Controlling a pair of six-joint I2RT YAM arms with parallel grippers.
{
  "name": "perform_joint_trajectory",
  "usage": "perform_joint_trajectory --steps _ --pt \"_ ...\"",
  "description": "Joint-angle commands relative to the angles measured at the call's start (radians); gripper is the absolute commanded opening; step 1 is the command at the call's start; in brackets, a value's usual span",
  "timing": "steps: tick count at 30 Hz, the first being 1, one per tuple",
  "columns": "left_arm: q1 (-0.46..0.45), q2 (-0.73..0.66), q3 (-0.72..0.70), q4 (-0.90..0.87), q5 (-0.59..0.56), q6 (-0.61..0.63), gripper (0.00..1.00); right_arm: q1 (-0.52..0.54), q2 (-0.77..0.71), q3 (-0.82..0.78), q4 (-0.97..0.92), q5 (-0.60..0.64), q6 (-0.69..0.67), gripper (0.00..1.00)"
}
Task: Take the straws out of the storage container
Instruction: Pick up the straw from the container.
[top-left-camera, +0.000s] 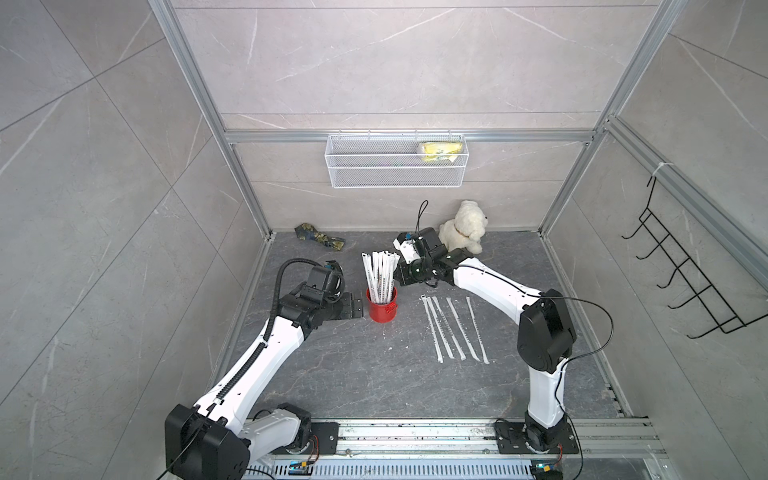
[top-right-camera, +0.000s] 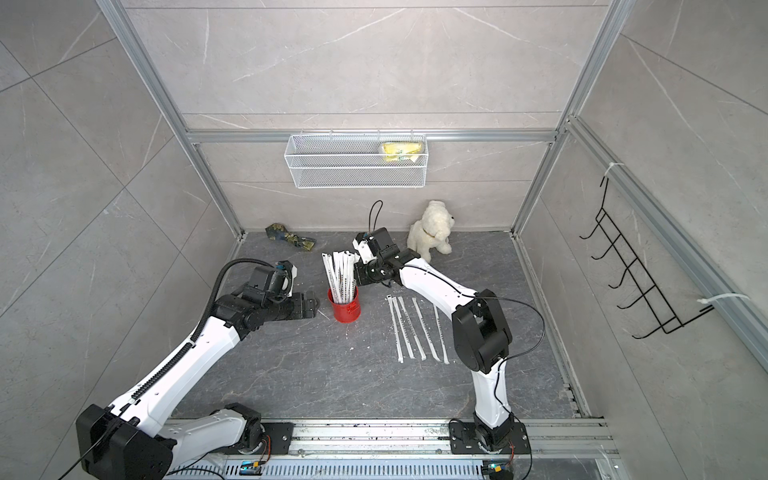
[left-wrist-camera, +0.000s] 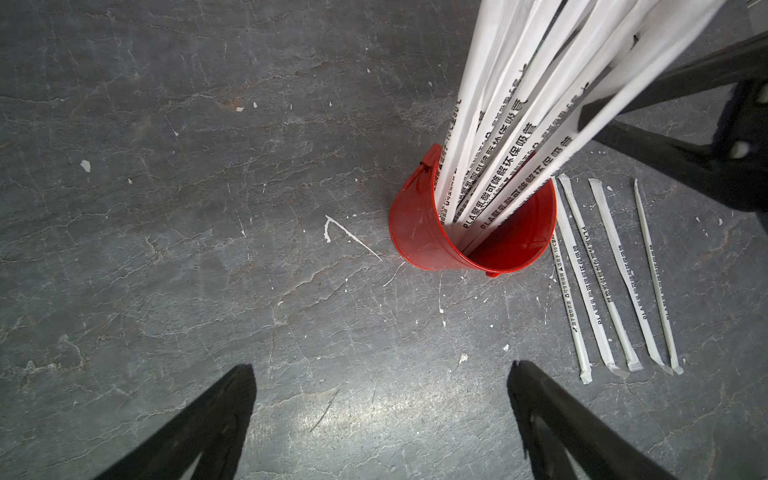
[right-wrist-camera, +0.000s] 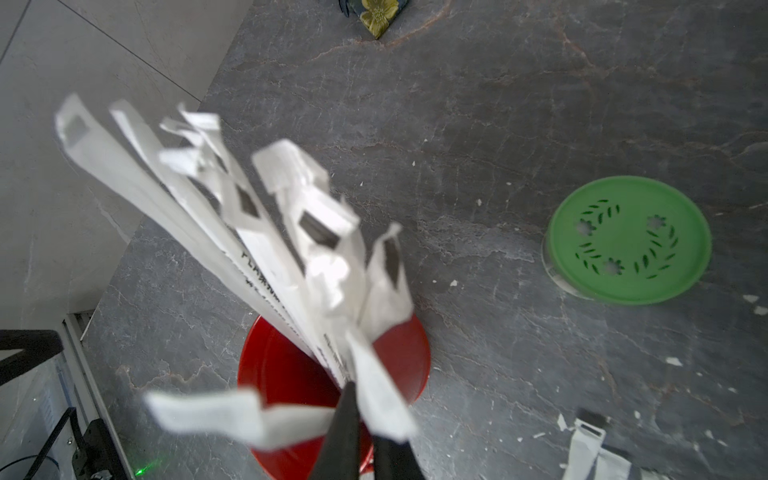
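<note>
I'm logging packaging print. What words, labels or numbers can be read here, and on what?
"PLA聚乳酸可降解环保吸管": wrappers of the straws standing in the red can.
"PLA": wrappers of the loose straws lying flat; the rest is too small.
Red can's side mark: too small to read.
Yellow packet in the wire mesh basket: too blurred to read.

Mid-frame, the storage container (top-right-camera: 345, 311) stands upright with the straws (top-right-camera: 340, 276) fanning upward from it. The right gripper (top-right-camera: 358, 269) meets their tops, and loose straws (top-right-camera: 417, 328) lie in a row at its lower right.
</note>
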Motion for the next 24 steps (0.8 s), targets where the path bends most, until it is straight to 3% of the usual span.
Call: perform_joint_trajectory --steps 1,24 --pt "-0.005 -0.001 0.026 0.000 0.016 0.011 0.99 0.007 -0.059 -0.026 -0.023 0.019 -0.020 0.11" --pt "-0.005 0.004 0.027 0.000 0.025 0.011 0.99 0.017 -0.094 0.001 0.004 0.011 -0.013 0.11"
